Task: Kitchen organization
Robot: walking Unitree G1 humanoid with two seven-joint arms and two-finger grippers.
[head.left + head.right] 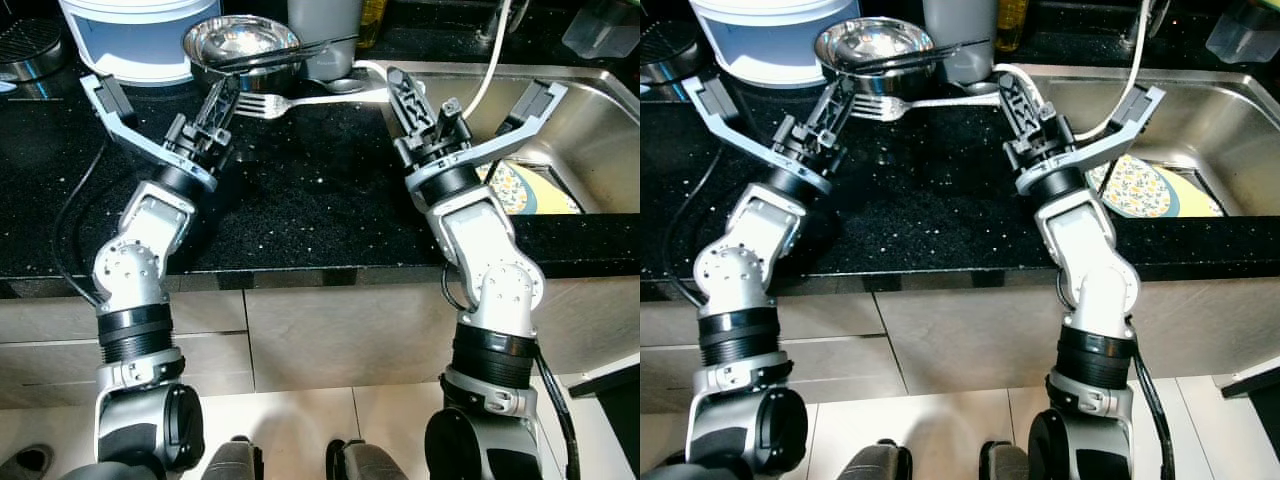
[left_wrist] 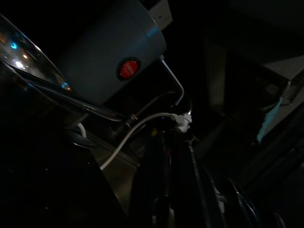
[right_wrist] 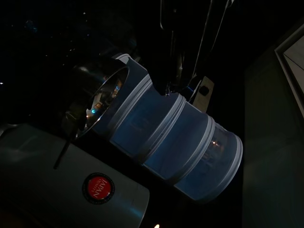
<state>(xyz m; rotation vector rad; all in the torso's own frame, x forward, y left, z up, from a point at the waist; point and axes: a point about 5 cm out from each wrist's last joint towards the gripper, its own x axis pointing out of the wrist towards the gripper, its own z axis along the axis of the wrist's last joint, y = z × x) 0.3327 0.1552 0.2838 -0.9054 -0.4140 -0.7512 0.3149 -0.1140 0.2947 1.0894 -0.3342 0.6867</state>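
- I see a grey canister [image 3: 71,190] behind the steel bowl [image 1: 243,42]; its round red label is too blurred to read
- The fork [image 1: 300,101] lies on the black counter [image 1: 300,190] (tines toward my left, handle running right toward the sink [image 1: 590,120])
- Left gripper [image 1: 165,100] and right gripper [image 1: 470,95] are both closed, empty

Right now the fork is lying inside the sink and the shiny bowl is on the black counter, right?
Not quite. The fork lies on the black counter, beside the sink, as the left eye view shows. The shiny bowl is indeed on the counter.
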